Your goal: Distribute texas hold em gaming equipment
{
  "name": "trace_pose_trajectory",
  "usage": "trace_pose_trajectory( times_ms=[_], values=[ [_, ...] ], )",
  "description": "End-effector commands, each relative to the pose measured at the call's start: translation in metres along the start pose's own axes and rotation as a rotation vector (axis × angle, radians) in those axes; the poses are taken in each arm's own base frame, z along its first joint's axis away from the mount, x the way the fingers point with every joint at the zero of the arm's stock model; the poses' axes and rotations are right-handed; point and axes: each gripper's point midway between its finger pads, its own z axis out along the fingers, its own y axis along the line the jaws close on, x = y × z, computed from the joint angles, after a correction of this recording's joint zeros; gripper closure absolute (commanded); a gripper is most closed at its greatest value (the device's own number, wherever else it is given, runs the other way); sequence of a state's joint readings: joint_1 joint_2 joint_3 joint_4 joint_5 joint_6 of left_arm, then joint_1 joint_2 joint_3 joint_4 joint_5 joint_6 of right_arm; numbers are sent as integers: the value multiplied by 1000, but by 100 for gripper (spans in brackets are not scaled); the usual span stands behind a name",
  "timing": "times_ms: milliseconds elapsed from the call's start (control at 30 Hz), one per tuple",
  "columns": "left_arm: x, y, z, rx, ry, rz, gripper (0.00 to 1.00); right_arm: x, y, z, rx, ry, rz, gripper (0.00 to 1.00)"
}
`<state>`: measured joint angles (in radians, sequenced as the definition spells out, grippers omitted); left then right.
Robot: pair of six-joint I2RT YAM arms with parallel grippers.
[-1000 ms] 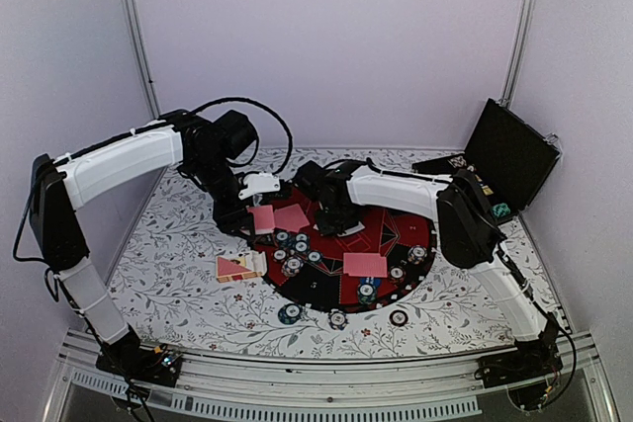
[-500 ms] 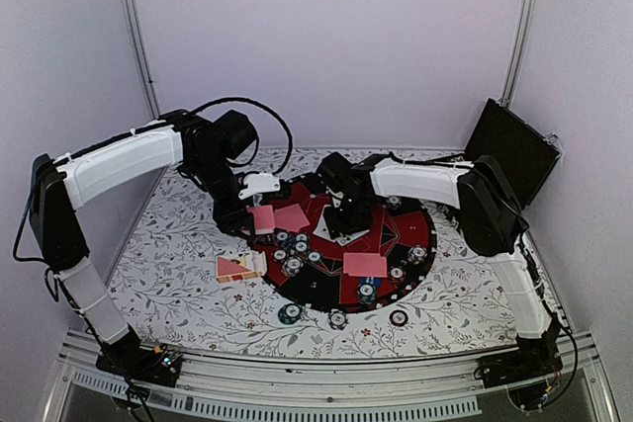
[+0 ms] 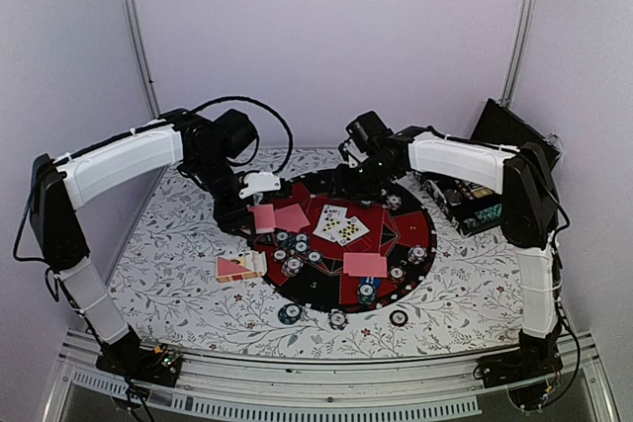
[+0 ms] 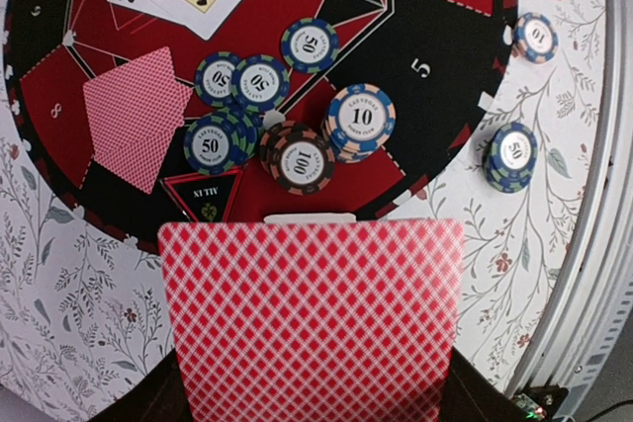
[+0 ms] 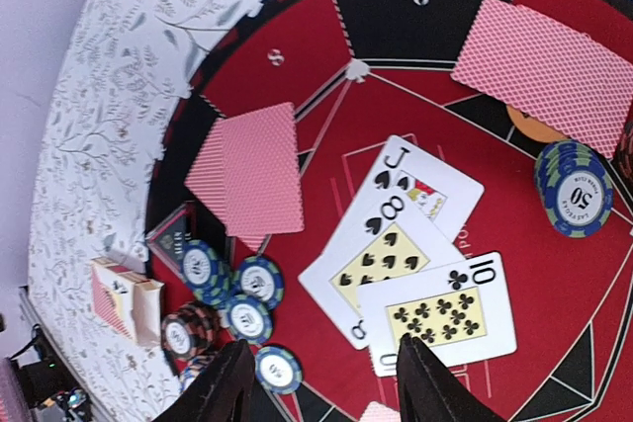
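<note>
My left gripper [image 3: 249, 212] grips a pink-red-backed playing card [image 4: 312, 318] and holds it over the left rim of the round mat [image 3: 407, 232]; the card hides its fingers. My right gripper [image 5: 326, 382] is open and empty, above the mat's far side [image 3: 346, 183]. Three face-up cards [image 5: 415, 264], jack and eight of spades and ten of clubs, lie fanned mid-mat [image 3: 341, 227]. Face-down cards lie at the left [image 5: 252, 170] and front [image 3: 365, 264]. Poker chips [image 4: 297, 140] cluster on the mat's left part [image 3: 293, 249].
A card box [image 3: 237, 267] lies on the floral cloth left of the mat. Single chips [image 3: 289, 314] sit by the mat's front edge. The open black case [image 3: 504, 145] with a chip tray [image 3: 465, 200] stands at the back right.
My right arm has risen from mid-mat, and the three face-up cards now show where it was. My left arm has not moved.
</note>
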<state>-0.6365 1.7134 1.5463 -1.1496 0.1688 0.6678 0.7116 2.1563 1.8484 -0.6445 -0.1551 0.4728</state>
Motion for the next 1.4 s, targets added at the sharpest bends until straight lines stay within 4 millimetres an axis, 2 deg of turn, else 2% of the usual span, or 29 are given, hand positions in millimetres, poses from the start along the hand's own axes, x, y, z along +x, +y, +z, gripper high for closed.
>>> trace_pose_trajectory(
  times_ms=[0,100,200,333,533,900,1367],
  values=[
    [-12,8,-6,-9,-34,5,100,-17,44,-44,-216,-82,30,45],
    [-15,10,-8,-11,-40,6,100,-13,70,-63,-375,-82,44,36],
    [-18,10,-9,-9,-48,9,100,0,91,-75,-528,-47,66,30],
    [-20,11,-10,-11,-55,6,100,18,112,-77,-633,2,101,26],
    [-23,10,-12,-9,-64,5,100,36,144,-69,-774,76,106,26],
    [-26,9,-16,-17,-67,4,100,58,161,-33,-847,184,146,26],
    [-24,6,-13,-6,-61,8,100,63,180,-24,-965,243,186,26]
  ],
)
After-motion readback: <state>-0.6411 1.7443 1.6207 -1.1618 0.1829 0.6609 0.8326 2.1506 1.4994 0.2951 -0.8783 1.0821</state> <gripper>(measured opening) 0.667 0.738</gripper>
